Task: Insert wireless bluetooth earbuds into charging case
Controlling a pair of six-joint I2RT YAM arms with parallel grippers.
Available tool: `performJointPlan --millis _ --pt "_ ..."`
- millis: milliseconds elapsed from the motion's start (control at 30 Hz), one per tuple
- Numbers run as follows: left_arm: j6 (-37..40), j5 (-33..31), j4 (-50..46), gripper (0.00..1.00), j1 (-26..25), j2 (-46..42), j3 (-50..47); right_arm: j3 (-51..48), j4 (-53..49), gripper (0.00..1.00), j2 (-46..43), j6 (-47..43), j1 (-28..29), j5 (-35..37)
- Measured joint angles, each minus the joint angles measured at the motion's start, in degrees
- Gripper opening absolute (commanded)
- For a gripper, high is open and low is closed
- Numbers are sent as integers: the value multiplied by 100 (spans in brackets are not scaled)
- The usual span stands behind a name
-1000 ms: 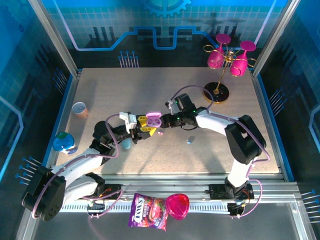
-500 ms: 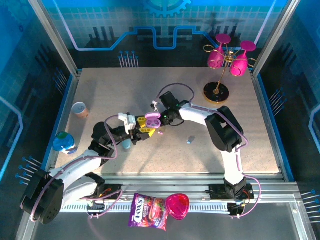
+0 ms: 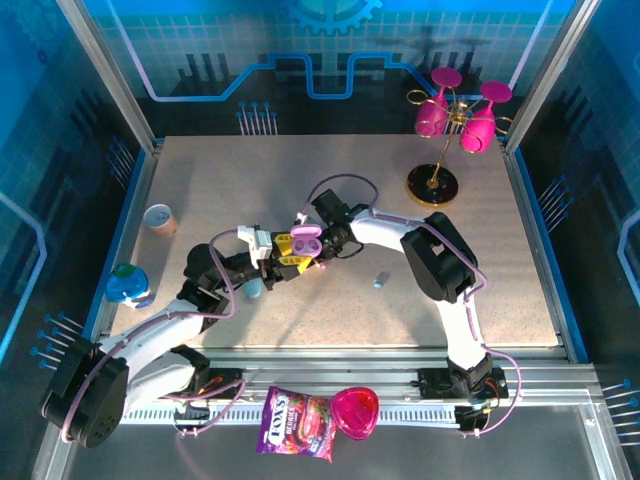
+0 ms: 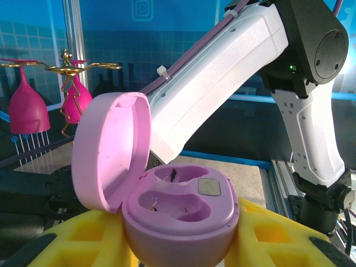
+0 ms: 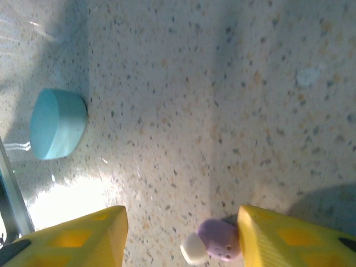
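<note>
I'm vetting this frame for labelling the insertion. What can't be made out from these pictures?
Left wrist view: where the fingers of the left gripper meet the purple case. The case body hides it and the bottom edge cuts it off.
Right wrist view: whether the purple earbud touches a finger of the right gripper. Shadow blurs the contact.
Top view: the small blue item is too small to name.

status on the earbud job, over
Left gripper shut on open pink pebble-shaped charging case, sockets empty. Right gripper open over purple white-tipped earbud on table. Teal pebble case lies aside.
</note>
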Motion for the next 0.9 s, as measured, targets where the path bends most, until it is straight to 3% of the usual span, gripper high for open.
performJointPlan --millis 200,267,467,900 --pt "-4 2 26 32 -2 83 0 -308 -90 57 -369 -90 13 -28" --pt "-37 11 31 32 0 98 0 -522 31 62 -612 -70 28 105" --pt "-107 15 28 33 -2 101 0 -1244 442 62 -1419 302 26 573" --pt "-107 17 28 33 0 101 0 -1917 798 62 -1478 927 166 870"
